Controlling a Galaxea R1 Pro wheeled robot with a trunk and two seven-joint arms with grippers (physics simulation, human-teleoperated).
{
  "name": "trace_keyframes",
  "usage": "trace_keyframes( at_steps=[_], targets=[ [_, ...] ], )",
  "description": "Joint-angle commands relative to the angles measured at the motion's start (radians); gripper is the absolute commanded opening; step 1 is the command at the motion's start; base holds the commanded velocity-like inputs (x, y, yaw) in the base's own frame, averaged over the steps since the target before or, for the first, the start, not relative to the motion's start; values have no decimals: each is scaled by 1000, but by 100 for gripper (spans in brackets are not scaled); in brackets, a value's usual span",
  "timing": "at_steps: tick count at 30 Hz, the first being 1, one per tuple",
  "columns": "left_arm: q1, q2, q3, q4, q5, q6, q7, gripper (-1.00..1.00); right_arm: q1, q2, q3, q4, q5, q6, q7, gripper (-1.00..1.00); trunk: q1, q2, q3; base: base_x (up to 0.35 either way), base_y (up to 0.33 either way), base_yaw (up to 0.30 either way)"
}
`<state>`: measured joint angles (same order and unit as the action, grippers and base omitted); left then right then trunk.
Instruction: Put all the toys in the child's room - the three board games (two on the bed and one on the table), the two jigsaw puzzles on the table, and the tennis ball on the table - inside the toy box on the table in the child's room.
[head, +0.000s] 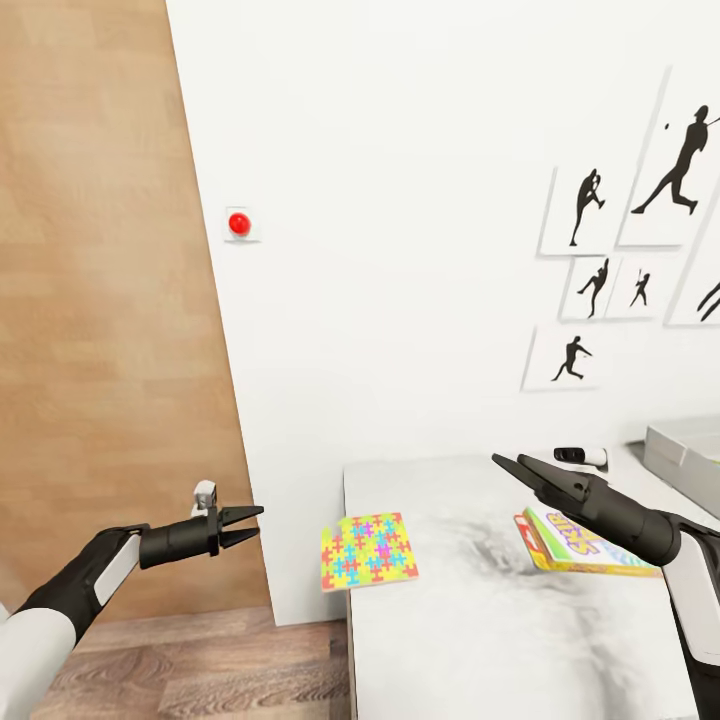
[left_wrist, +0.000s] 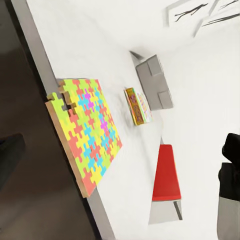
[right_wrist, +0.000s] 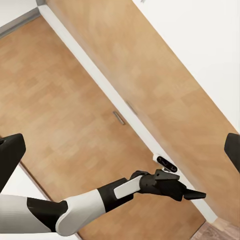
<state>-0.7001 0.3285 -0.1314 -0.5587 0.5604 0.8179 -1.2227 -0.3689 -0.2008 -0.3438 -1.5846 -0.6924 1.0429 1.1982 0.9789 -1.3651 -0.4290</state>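
A jigsaw puzzle (head: 368, 550) (left_wrist: 87, 132) lies on the white table (head: 480, 640), overhanging its left edge. A yellow-edged board game (head: 585, 548) (left_wrist: 137, 105) lies further right, partly under my right arm. The grey toy box (head: 688, 455) (left_wrist: 155, 82) stands at the table's far right. My left gripper (head: 255, 522) (right_wrist: 192, 194) hovers open off the table's left side, level with the puzzle and pointing at it. Above the table, just left of the board game, my right gripper (head: 510, 462) is open and empty. The tennis ball and the bed are out of view.
A wooden door (head: 110, 300) with a handle (head: 205, 492) stands left of the white wall. Baseball silhouette pictures (head: 620, 260) hang above the table. A small black-and-white object (head: 580, 456) sits at the table's back. A red-topped thing (left_wrist: 166, 172) lies beyond the table.
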Motion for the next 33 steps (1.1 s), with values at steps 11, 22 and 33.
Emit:
trace_keyframes(
  at_steps=[11, 22, 33],
  targets=[
    [-1, 8, -7, 3, 7, 25, -5, 100, -1, -2, -2, 0, -1, 4, 3, 100, 42, -78, -36, 0, 0, 0],
    [-1, 8, 39, 46, 7, 27, -8, 100, -1, -14, -2, 0, -1, 4, 3, 100, 84, -155, -70, 0, 0, 0],
    [-1, 9, 69, 65, 7, 26, -7, 100, -1, -11, -1, 0, 0, 4, 3, 100, 127, -232, -105, 0, 0, 0]
  ],
)
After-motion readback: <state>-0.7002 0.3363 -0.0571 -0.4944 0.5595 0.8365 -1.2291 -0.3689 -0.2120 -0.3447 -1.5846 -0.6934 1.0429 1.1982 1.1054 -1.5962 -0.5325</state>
